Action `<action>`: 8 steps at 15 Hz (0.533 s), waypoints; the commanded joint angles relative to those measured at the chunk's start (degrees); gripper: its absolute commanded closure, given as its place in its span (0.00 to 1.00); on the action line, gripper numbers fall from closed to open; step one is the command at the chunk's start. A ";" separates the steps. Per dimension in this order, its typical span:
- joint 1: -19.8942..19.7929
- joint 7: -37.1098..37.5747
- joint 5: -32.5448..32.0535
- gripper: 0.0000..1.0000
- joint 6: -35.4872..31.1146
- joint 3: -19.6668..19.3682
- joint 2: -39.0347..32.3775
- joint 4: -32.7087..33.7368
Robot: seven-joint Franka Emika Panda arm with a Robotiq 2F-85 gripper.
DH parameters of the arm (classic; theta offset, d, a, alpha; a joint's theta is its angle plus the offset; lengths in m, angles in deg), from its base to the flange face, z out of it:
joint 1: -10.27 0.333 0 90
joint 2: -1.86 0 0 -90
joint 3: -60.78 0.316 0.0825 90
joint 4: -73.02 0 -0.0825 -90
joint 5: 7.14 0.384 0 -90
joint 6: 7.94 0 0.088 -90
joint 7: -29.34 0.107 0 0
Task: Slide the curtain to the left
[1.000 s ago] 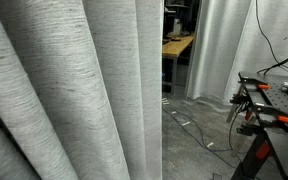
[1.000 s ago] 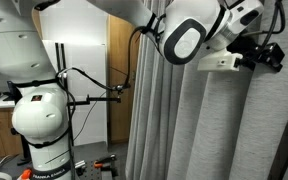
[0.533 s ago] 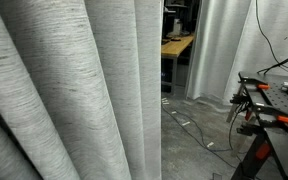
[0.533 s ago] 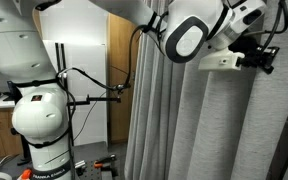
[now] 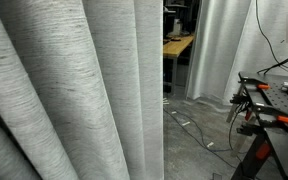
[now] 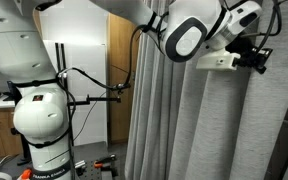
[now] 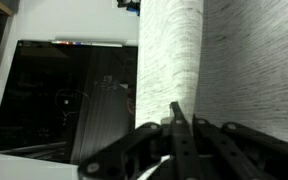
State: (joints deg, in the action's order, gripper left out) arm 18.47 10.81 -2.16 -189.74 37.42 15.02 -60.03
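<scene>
At upper right in an exterior view, the gripper sits high at the curtain — filling the frame's right half — likely for sideways leverage; the fingers are closed.

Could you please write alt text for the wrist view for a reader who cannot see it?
A large light-grey streaked fabric curtain hangs in folds across the centre and right, beside a dark glossy pane at left; the blurred black gripper sits below.

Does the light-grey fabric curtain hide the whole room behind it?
No, beside the streaky light-grey fabric curtain a light wooden desk shows.
</scene>
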 commanded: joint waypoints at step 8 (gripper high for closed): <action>1.31 5.31 -0.19 1.00 -2.42 10.56 -3.54 0.26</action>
State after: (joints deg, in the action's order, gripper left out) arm 19.84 14.09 -2.07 -190.92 44.99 13.03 -59.26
